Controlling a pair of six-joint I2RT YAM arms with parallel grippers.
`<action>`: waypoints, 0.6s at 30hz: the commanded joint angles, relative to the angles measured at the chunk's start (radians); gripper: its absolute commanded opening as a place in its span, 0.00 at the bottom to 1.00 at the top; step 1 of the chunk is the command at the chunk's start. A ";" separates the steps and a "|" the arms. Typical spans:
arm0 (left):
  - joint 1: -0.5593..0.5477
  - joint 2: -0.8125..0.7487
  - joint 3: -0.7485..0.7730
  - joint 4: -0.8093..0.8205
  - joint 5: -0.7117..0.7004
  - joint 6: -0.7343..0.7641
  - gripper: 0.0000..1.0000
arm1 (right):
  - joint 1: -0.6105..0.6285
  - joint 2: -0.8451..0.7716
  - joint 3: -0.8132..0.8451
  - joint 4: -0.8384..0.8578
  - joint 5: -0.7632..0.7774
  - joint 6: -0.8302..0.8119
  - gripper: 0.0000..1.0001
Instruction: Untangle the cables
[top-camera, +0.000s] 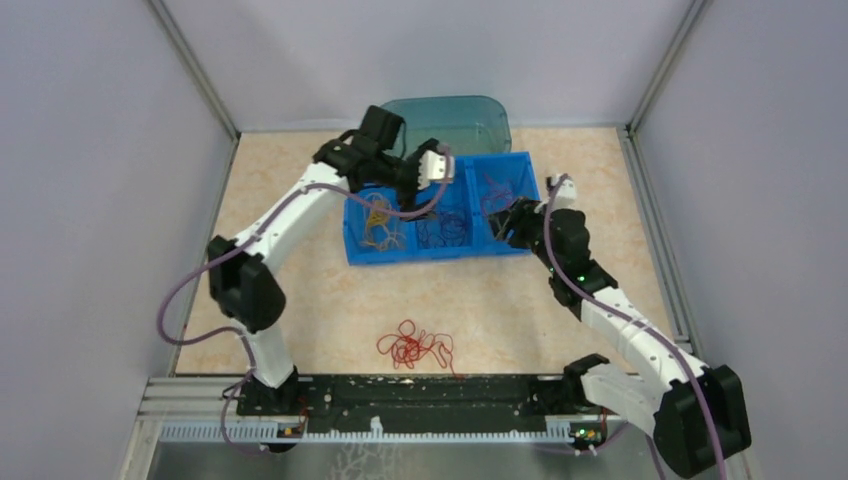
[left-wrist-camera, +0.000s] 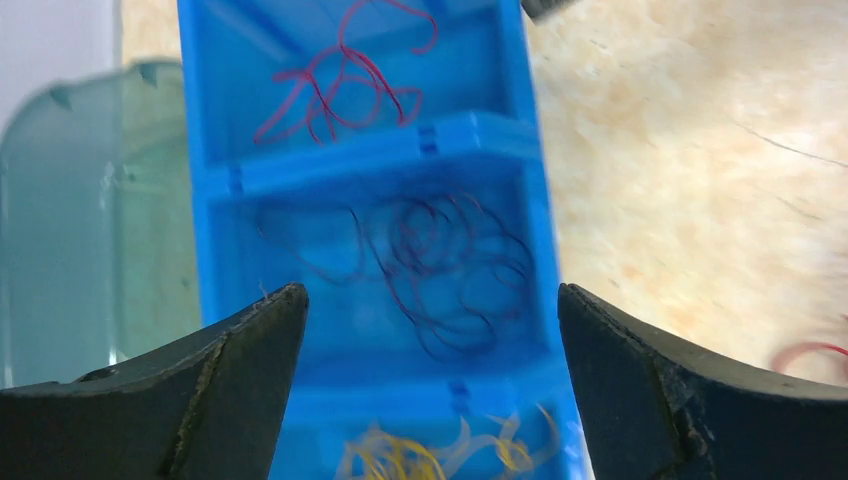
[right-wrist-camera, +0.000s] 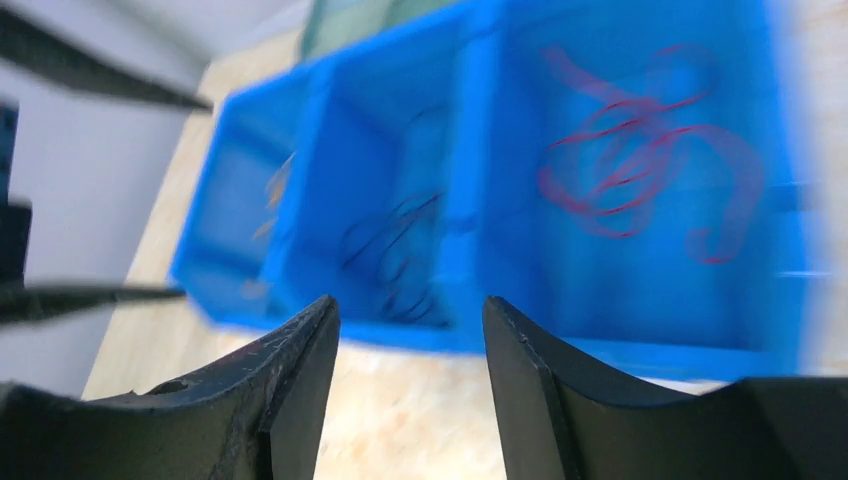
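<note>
Left pincer (left-wrist-camera: 430, 300) spread wide over the blue bin (top-camera: 450, 250). Right pincer (right-wrist-camera: 410, 312) part-spread, empty, by its front edge.

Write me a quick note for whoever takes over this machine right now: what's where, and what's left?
Left fingers: open, empty, above the blue tray.
Right fingers: open, empty, by the tray's right end.
Done: yellow cables, dark cables and red cables each lie in their own compartment.
Left: the red tangle on the table near the arm bases, not yet pulled apart.
</note>
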 joint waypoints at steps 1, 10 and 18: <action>0.048 -0.253 -0.212 0.041 0.129 -0.091 0.99 | 0.141 0.036 -0.028 0.132 -0.344 -0.122 0.56; 0.083 -0.563 -0.543 0.060 0.068 -0.032 0.99 | 0.404 0.088 -0.032 -0.140 -0.418 -0.154 0.51; 0.086 -0.568 -0.523 0.060 0.087 -0.022 0.99 | 0.501 0.103 -0.111 -0.236 -0.447 -0.092 0.46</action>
